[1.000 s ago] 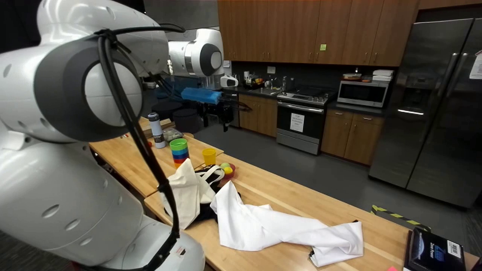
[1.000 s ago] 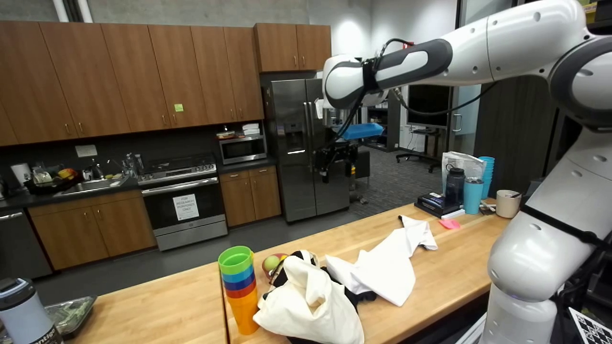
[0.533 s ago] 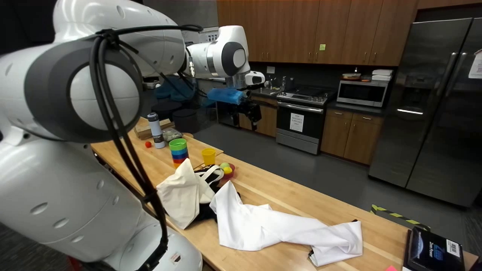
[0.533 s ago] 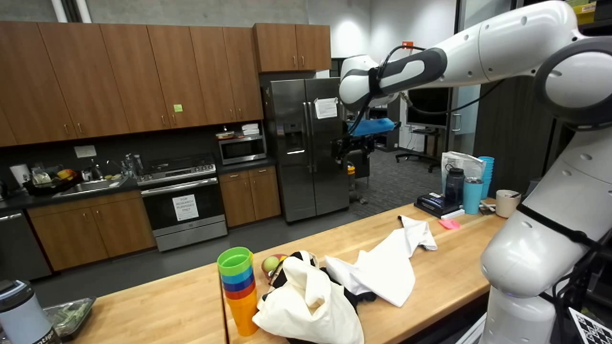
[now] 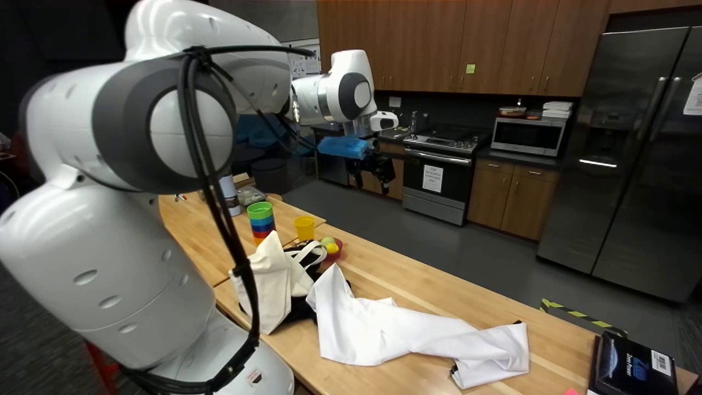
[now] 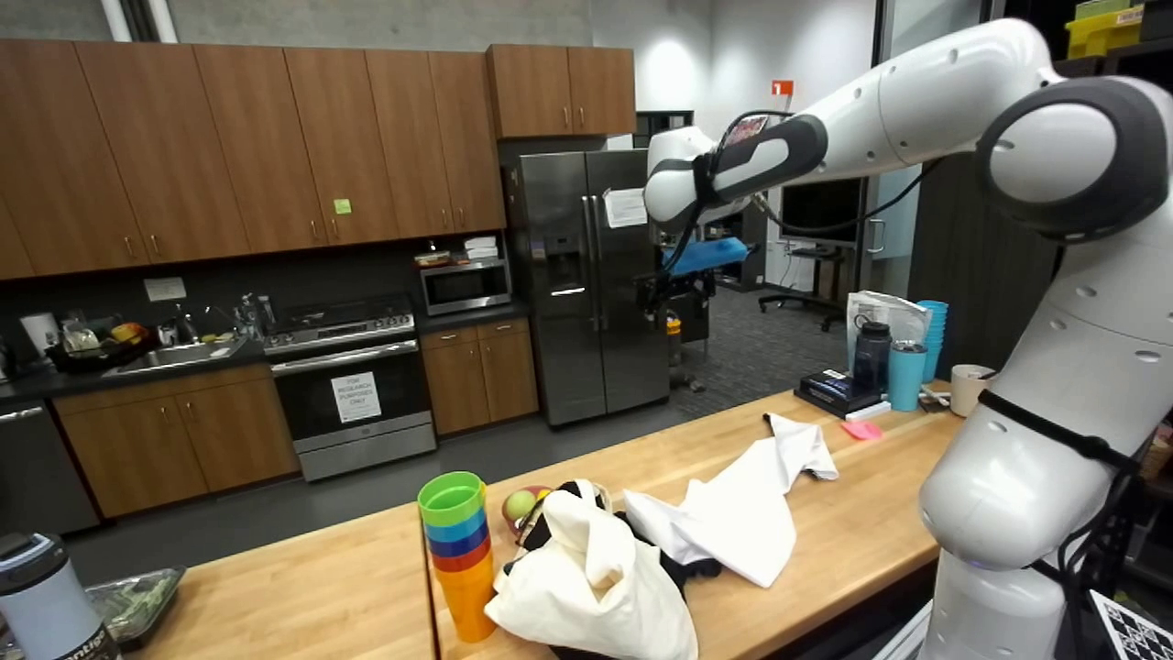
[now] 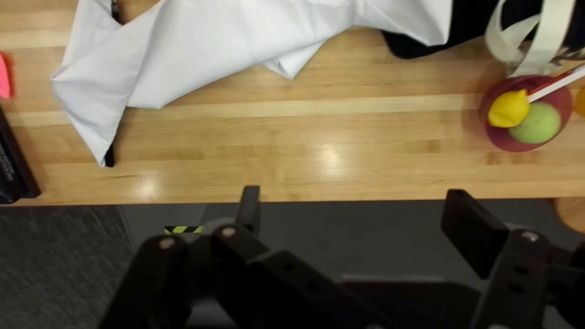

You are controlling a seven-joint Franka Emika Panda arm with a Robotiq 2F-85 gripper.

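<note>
Kitchen side of the room: brown cabinets, a stove; before them, a long wooden table.

Gripper, one: spread wide, grasping nothing; hangs high, near the table's kitchen-side edge, I judge.

White cloth, one: crumpled along the tabletop, one end lying over black fabric beside a cream tote bag.

Red bowl, one: near that same edge, holding a yellow fruit and a green ball; the bag's pale handles close by.

Hazards, by my reckoning: jaws closing on the cloth's bag end might catch the black fabric too and drag the bag; a low sideways sweep could tip the bowl or the cup stack; coming down too far toward the stove would miss the table.

Edges and room: from the wrist, the edge runs level with the fingertips, floor beyond; a strip of wood parts it from the cloth, ended by the bowl and a black box. Air above the tabletop leaves room to travel.
</note>
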